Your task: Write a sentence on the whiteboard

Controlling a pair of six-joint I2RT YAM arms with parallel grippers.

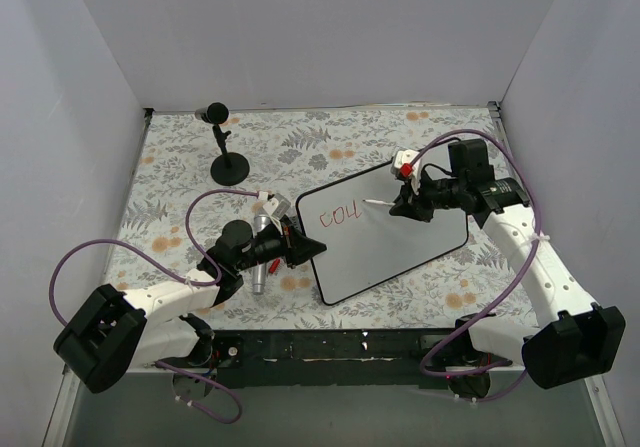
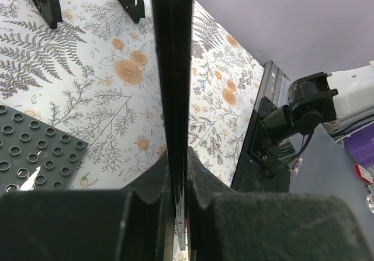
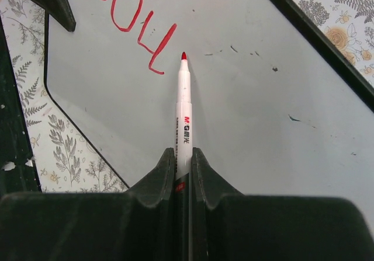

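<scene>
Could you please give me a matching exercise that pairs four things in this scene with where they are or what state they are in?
Things:
1. left claw
2. right claw
3. red letters
4. black stand

Places or states:
A. shut on the marker
B. written near the whiteboard's left end
C. shut on the whiteboard's edge
D. standing apart at the table's far side

Pairs: 1-C; 2-A; 3-B; 4-D.

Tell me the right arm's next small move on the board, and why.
Probably set the marker tip on the whiteboard just right of the last red stroke and begin the next letter. The red letters read only "cou", the right tool holds the marker with its tip beside that stroke, and the left tool is clamped on the board's edge, steadying it.
</scene>
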